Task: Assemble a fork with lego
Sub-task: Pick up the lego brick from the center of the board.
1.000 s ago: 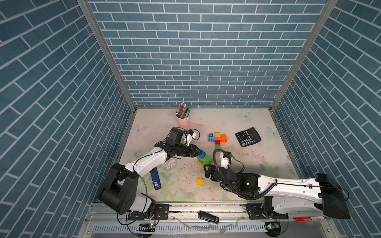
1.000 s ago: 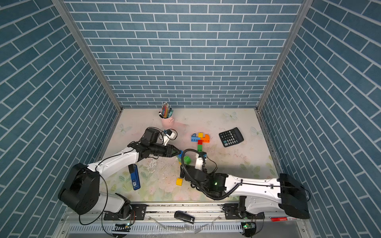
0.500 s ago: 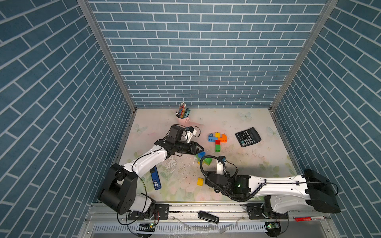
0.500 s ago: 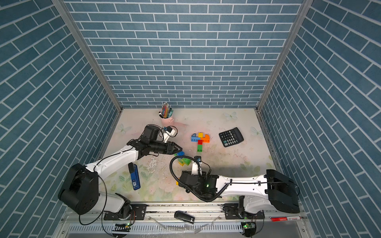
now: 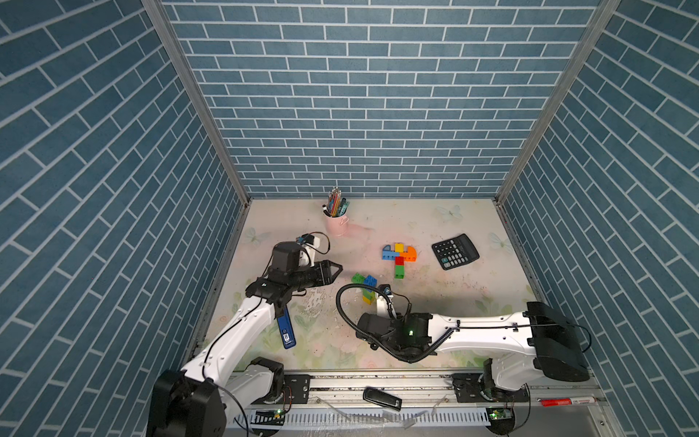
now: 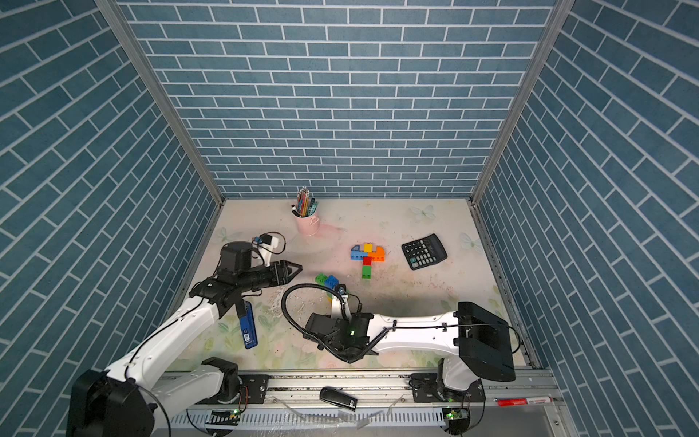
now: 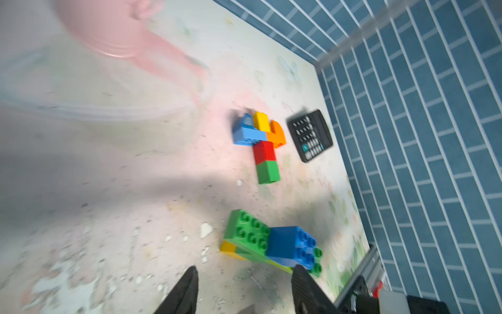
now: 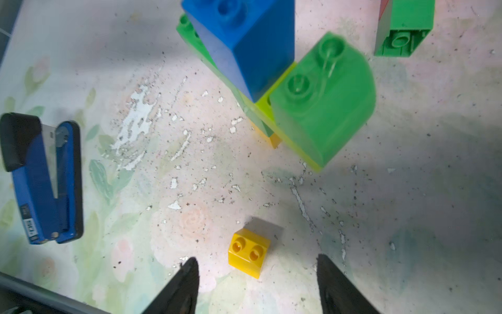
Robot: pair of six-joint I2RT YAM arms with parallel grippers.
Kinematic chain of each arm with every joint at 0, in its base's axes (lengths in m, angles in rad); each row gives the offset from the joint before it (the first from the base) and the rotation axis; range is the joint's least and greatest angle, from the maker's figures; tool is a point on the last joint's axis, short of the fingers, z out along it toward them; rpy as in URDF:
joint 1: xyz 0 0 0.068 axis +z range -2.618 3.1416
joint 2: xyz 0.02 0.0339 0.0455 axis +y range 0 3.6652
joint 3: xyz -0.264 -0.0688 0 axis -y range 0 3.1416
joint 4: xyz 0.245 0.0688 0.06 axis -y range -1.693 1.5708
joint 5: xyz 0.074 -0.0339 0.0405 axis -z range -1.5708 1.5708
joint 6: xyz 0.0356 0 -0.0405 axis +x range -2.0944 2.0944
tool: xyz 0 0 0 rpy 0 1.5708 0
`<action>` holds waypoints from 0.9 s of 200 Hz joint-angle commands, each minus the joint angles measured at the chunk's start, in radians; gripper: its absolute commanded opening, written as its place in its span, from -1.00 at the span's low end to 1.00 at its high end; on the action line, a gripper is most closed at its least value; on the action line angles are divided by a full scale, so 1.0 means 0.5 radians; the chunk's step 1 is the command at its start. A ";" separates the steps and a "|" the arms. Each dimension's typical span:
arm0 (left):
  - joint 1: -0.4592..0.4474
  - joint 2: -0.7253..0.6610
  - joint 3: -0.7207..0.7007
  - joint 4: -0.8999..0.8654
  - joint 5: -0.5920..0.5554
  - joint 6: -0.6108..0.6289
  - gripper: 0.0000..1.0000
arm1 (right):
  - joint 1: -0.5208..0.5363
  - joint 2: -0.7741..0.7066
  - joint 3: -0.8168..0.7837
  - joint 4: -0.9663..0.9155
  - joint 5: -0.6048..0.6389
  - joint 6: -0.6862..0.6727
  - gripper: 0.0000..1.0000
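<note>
A joined lego piece [image 5: 399,254] of blue, yellow, orange, red and green bricks lies flat mid-table. Nearer the front stands a second joined lego cluster [image 5: 365,283] of green, blue, lime and yellow bricks. My left gripper [image 5: 337,269] hovers just left of that cluster [image 7: 271,239], open and empty [image 7: 244,271]. My right gripper [image 8: 256,261] is open, pointing down at a small loose yellow brick [image 8: 249,252] that sits on the mat just ahead of its tips, untouched. In both top views the right wrist [image 5: 393,329] hides that brick.
A pink pencil cup [image 5: 336,223] stands at the back and a black calculator [image 5: 455,251] lies at the right. A blue stapler [image 5: 286,331] lies under the left forearm, near the left wall. A black object [image 5: 382,399] rests on the front rail.
My left gripper has drawn back from the green and blue cluster and opened wider. The right arm swung toward the front, over the loose yellow brick, its jaws narrowing.
</note>
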State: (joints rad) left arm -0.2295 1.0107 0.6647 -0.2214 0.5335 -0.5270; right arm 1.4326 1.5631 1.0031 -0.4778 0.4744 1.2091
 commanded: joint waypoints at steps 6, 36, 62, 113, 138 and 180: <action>0.114 -0.136 -0.056 -0.157 -0.057 -0.009 0.15 | 0.004 0.138 0.092 -0.184 -0.110 0.106 0.38; 0.118 -0.154 -0.059 -0.174 -0.035 0.014 0.16 | 0.000 0.294 0.209 -0.196 -0.174 0.076 0.38; 0.118 -0.138 -0.065 -0.147 -0.012 0.008 0.15 | -0.013 0.370 0.282 -0.222 -0.203 0.033 0.38; 0.121 -0.131 -0.053 -0.143 -0.021 0.014 0.15 | -0.090 0.480 0.324 -0.197 -0.364 -0.014 0.34; 0.121 -0.121 -0.053 -0.146 -0.025 0.019 0.15 | -0.127 0.522 0.340 -0.160 -0.449 -0.057 0.30; 0.128 -0.107 -0.047 -0.149 -0.033 0.020 0.14 | -0.141 0.598 0.423 -0.038 -0.563 -0.251 0.22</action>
State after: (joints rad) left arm -0.1741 0.9493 0.6407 -0.2852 0.5198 -0.5297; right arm 1.3666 1.8336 1.1725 -0.5301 0.2379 1.1587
